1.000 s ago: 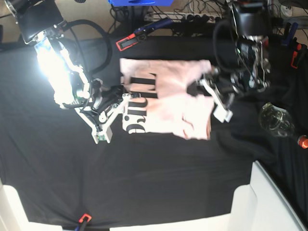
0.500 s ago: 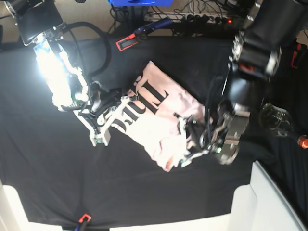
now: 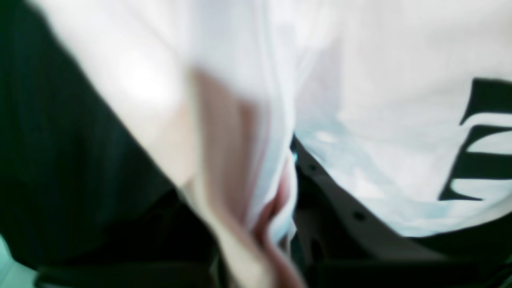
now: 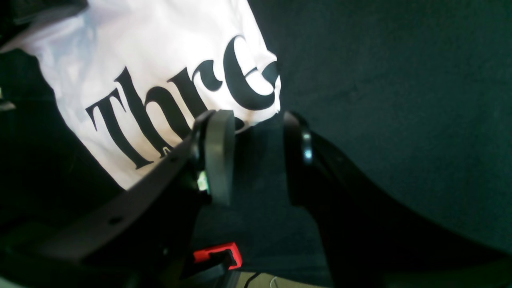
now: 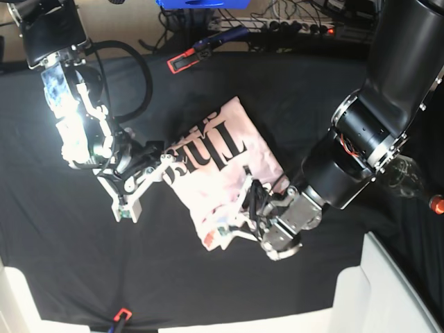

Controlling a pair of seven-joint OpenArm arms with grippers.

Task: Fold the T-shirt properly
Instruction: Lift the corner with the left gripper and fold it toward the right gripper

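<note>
T-shirt [image 5: 218, 177] centre frame on desk [image 5: 83, 270], soft, light | left pincer [image 5: 246, 218] clenched on its hem | right pincer [image 4: 256, 156] released | we grip edges.

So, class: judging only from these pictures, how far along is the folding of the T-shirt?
Done: the T-shirt is already a compact multi-layer bundle, lettering up, on the black cloth. In hand: the left tool pinches a gathered edge at the bundle's near corner; the right tool stands open beside the lettered edge, holding nothing. Left: the bundle lies skewed and rumpled, so flattening and squaring it up probably remain.
</note>
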